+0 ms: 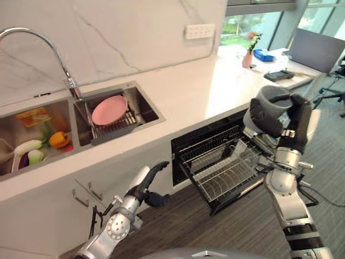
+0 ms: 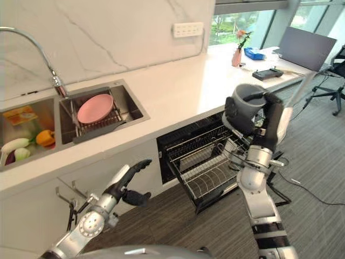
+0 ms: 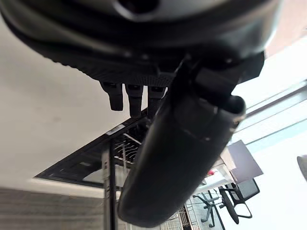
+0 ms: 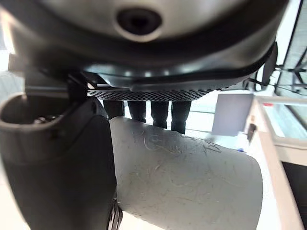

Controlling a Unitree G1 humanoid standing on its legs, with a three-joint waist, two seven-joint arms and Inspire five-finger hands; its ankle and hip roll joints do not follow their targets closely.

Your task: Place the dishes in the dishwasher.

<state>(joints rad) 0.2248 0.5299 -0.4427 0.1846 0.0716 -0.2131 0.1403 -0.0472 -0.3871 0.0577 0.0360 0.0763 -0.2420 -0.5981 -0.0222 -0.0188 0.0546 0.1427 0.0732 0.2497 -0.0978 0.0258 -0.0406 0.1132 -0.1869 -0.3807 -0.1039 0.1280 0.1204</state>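
Note:
My right hand (image 1: 280, 116) is shut on a grey cup (image 1: 268, 102), holding it upright above the right end of the pulled-out dishwasher rack (image 1: 223, 172). In the right wrist view the cup (image 4: 187, 177) lies against the palm with the fingers (image 4: 144, 112) and thumb curled round it. A pink plate (image 1: 109, 109) rests on a dark drying rack in the right sink basin (image 1: 145, 105). My left hand (image 1: 144, 186) hangs low in front of the cabinet, left of the dishwasher, with fingers relaxed and holding nothing.
The left sink basin (image 1: 21, 124) holds vegetables and an orange pepper (image 1: 59, 139). A chrome tap (image 1: 32, 38) arches over the sink. The white counter (image 1: 199, 86) carries a vase (image 1: 248, 56) and a blue thing at the far right. An office chair stands beyond.

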